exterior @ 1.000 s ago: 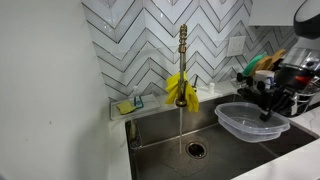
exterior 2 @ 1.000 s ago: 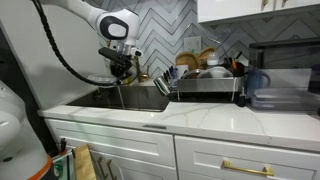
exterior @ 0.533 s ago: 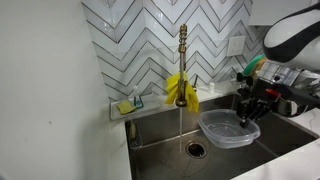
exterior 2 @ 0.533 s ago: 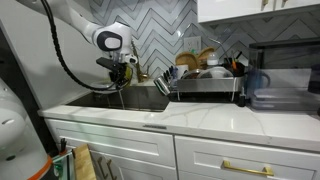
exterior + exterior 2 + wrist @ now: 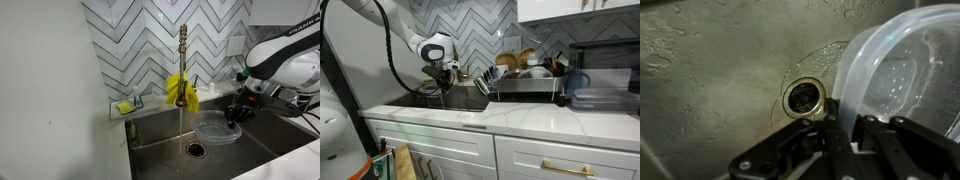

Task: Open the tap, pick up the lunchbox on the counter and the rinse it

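At the left of an exterior view, a green-and-yellow sponge [image 5: 125, 106] sits on the ledge behind the stainless steel sink basin [image 5: 160, 150]. Next comes the tall brass-coloured tap [image 5: 182, 55], with its ribbed neck and a pair of yellow rubber gloves draped low on it. A thin stream of water [image 5: 180, 125] falls from it to the round drain [image 5: 193, 150].

Just right of that stream, and apart from it, the shallow translucent plastic lunchbox [image 5: 212, 131] hangs low over the basin. The black Robotiq gripper [image 5: 234, 117] holds it at its right-hand rim, with the fingers pinched narrow on the plastic.

The rinse turns on one relation. In this view the water lies left of the box, on the side away from the fingers. The box's long axis seems to run roughly toward the stream, though the angle makes that hard to be sure of. I judge that a short carry leftward would bring the free edge under the water first.

In the wrist view the drain [image 5: 804, 96] lies uncovered left of the lunchbox [image 5: 905, 70], which is cut off at the right edge. The stream cannot be made out there. In an exterior view the white table [image 5: 470, 115] hides the inside of the basin, and the box is too small to pick out beneath the arm.
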